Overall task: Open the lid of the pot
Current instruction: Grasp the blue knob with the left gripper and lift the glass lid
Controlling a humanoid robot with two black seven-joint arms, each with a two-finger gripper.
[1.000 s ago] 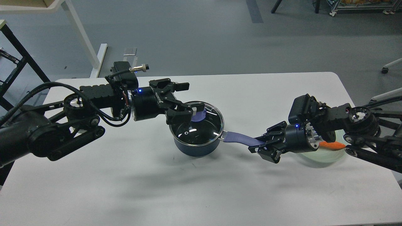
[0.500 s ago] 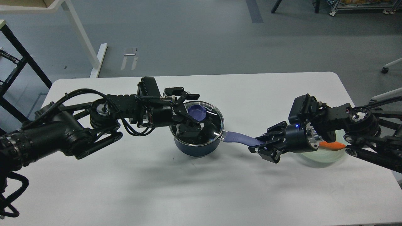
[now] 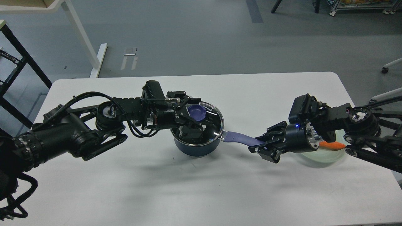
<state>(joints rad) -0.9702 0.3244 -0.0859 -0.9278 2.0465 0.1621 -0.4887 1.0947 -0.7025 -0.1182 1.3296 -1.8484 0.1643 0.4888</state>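
Note:
A dark blue pot stands mid-table with its glass lid on it. The lid has a purple knob. My left gripper comes in from the left, low over the lid. It is open, with one finger on each side of the knob. I cannot tell whether the fingers touch the knob. My right gripper is shut on the end of the pot's purple handle, which points right.
A pale green plate with an orange carrot lies at the right, partly behind my right arm. The white table ends just beyond the plate. A white desk leg and a black frame stand on the floor far left.
My left arm has swung down and to the right, and its gripper has dropped from above the lid's left rim to straddle the knob. The right arm, the pot and the lid have not moved.

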